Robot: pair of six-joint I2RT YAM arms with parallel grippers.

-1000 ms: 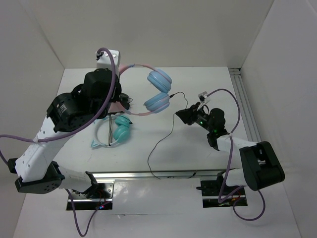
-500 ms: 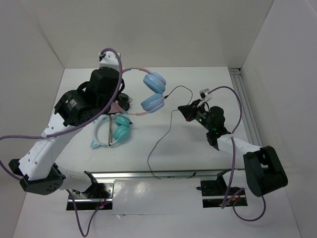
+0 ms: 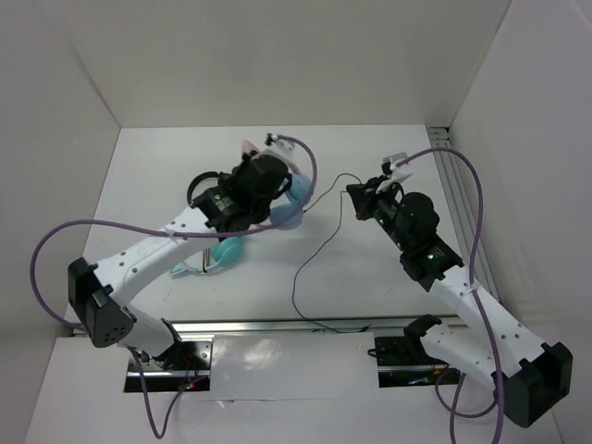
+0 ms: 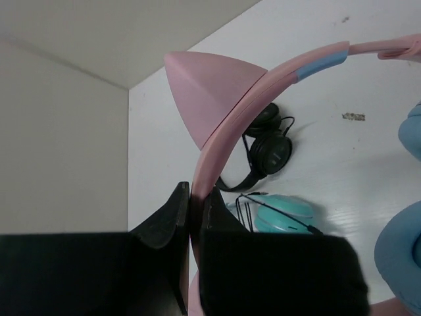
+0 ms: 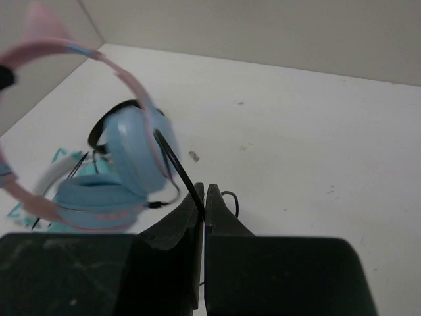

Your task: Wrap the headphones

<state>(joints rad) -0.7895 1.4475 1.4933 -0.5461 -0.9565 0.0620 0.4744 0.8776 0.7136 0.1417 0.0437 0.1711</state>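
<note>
Headphones (image 3: 294,199) hang just behind and to the right of the teal pair (image 3: 225,250), held up by the left gripper (image 4: 195,195). Its jaws are pressed together on the pink band (image 4: 217,141), with only the band's thickness between them, just under a pink cat ear (image 4: 210,87). In the left wrist view the band arcs up and away to the right, with a light blue strip along its outer face. The blue cups (image 4: 401,257) show at the right edge of that view, nearer the camera than the teal pair lying below on the table (image 3: 388,268). The black pair (image 4: 268,149) lies just behind the teal pair, toward the back-left corner. Whether those two touch is hard to tell.

The right gripper (image 5: 202,195) is well to the right of the teal pair, beyond the headphones, and raised off the table. Its jaws are closed tight on the thin black cable (image 5: 176,164), which enters them from above and to the left. In the right wrist view the cable comes off the cups and slants down to the fingertips. From above, it bows from the cups across to the right gripper. From there it falls away slack, right of the teal pair, and curls along the table's near edge.
</note>
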